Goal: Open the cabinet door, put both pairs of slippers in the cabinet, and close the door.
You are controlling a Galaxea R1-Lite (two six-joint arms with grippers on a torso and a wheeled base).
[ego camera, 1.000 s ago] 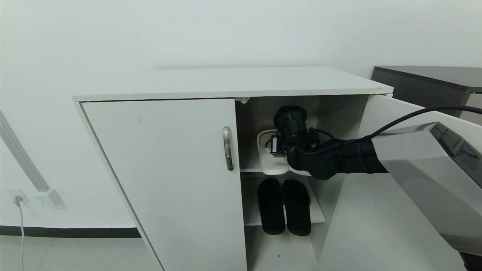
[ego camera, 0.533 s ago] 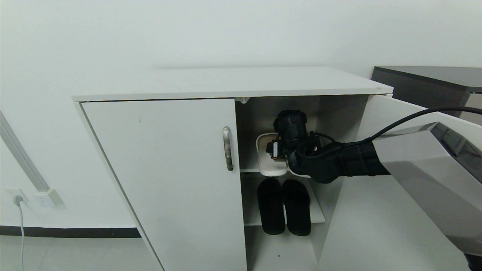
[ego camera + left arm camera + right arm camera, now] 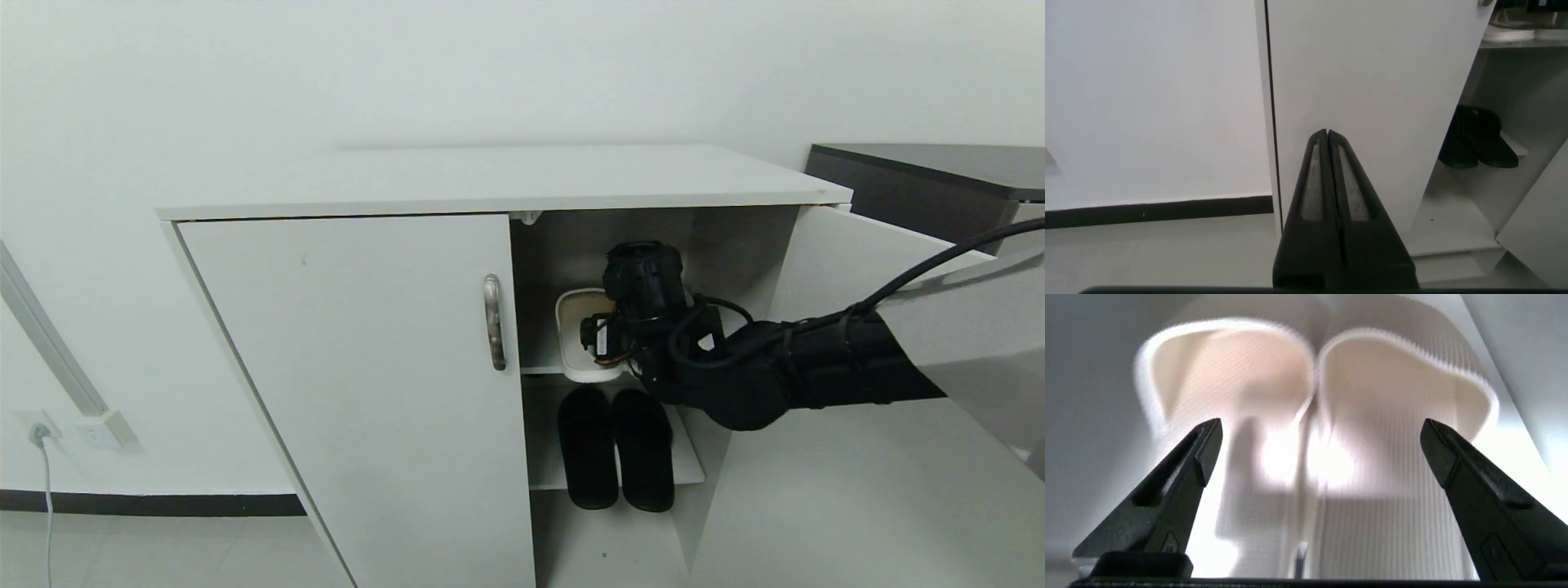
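Slippers, white pair (image 3: 1315,482): side by side on upper shelf (image 3: 539,369), right claw (image 3: 1320,429) spread wide just above, released, likely ready for withdrawal. Black pair (image 3: 616,457): on lower shelf. Left claw (image 3: 1327,139): clenched, empty, parked facing closed door (image 3: 1372,73). Right door (image 3: 849,245): open, awaiting closing.

We see smooth matt white board on the cabinet (image 3: 343,367), brushed metal on its handle (image 3: 493,322), finely ribbed cream foam on the white slippers (image 3: 1396,416), matt rubbery black slippers (image 3: 616,445).
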